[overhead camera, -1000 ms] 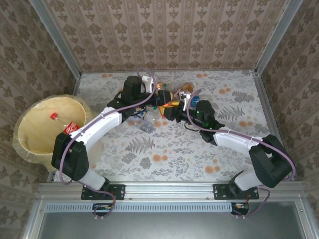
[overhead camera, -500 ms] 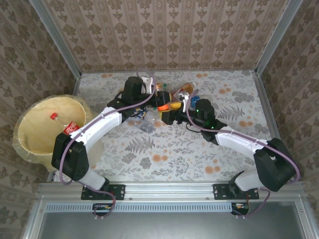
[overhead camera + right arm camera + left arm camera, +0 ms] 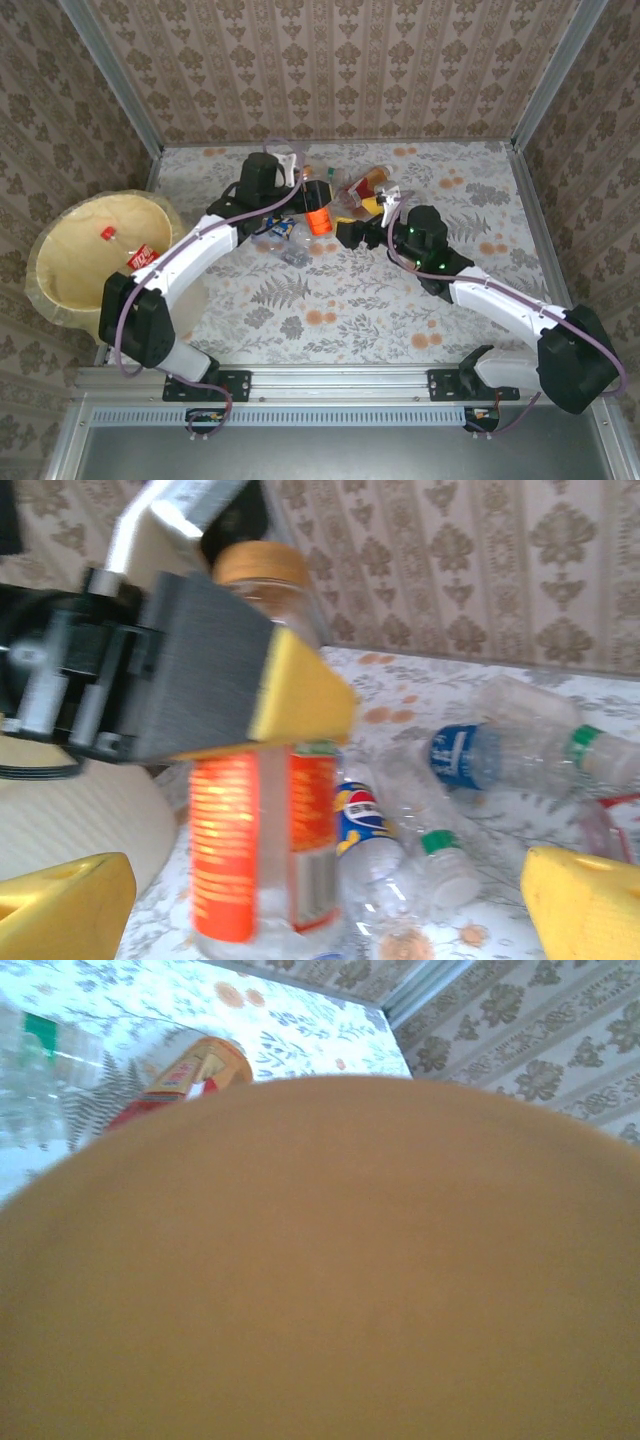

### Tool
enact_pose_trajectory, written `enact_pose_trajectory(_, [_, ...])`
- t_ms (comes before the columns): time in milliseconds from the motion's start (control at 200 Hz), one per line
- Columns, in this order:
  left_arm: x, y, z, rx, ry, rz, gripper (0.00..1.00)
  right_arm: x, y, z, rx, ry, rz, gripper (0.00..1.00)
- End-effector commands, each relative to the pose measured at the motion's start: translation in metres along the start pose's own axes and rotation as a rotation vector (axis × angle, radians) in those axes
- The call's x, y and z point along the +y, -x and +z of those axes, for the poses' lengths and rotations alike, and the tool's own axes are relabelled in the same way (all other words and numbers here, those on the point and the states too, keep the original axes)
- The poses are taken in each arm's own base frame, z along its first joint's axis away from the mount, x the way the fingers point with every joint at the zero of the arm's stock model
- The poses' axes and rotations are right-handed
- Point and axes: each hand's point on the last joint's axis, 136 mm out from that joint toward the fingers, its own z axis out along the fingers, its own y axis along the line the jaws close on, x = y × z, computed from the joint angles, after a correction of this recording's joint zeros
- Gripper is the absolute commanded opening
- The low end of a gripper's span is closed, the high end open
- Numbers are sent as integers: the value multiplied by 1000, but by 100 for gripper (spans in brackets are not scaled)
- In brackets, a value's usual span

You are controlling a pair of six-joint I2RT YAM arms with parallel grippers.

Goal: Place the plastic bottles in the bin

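**Bottles, bin and arms on the desk.**

- **Labels.** The orange bottle (image 3: 245,850) stands upright with a tan cap. Its label carries white print and a barcode panel, both too blurred to read. Just behind it lies the Pepsi bottle (image 3: 358,818), with the brand's round emblem on a blue label. To its right lie a blue bottle (image 3: 500,755) with a green cap, its white lettering illegible, and a bare bottle (image 3: 440,865), also green-capped.
- **Grip.** The left gripper (image 3: 312,200) has its jaws closed on the upper body of the orange bottle, a yellow pad pressed against its front, at mid-desk towards the far side. The right gripper (image 3: 322,905) has its jaws spread wide and holds nothing. Its yellow tips sit at the two lower corners of the right wrist view, with the orange bottle ahead between them.
- **Obstruction.** A blurred orange-brown surface blocks most of the left wrist view. Above it show a red-and-yellow bottle (image 3: 195,1070) and a clear bottle (image 3: 40,1035) with a green mark.
- **Surroundings.** The desk (image 3: 380,300) has a floral cover, and patterned walls enclose it. More bottles lie clustered around both grippers.
- **Container.** The bin (image 3: 60,225) stands beside the desk's left edge, well apart from the grippers. In it lies a red bottle (image 3: 138,258) with a red cap.
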Motion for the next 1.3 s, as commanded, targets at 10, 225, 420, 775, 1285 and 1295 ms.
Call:
enact_pose_trajectory(10, [-13, 26, -37, -94, 52, 97, 48, -27, 5, -8, -43, -153, -33, 100])
enact_pose_trajectory(225, [-2, 39, -85, -161, 198, 174, 48, -41, 0, -9, -56, -211, -23, 100])
enact_pose_trajectory(420, [-4, 51, -147, -237, 347, 278, 48, -44, -1, -4, -60, -204, -6, 100])
enact_pose_trajectory(775, [-4, 71, -253, -401, 631, 385, 50, -59, 0, -5, -87, -277, 25, 100])
enact_pose_trajectory(1285, [85, 64, -392, -488, 1324, 155, 52, -63, 0, -9, -62, -288, 32, 100])
enact_pose_trajectory(1295, [87, 63, -394, -484, 1329, 146, 52, -62, 0, -9, -61, -286, 31, 100])
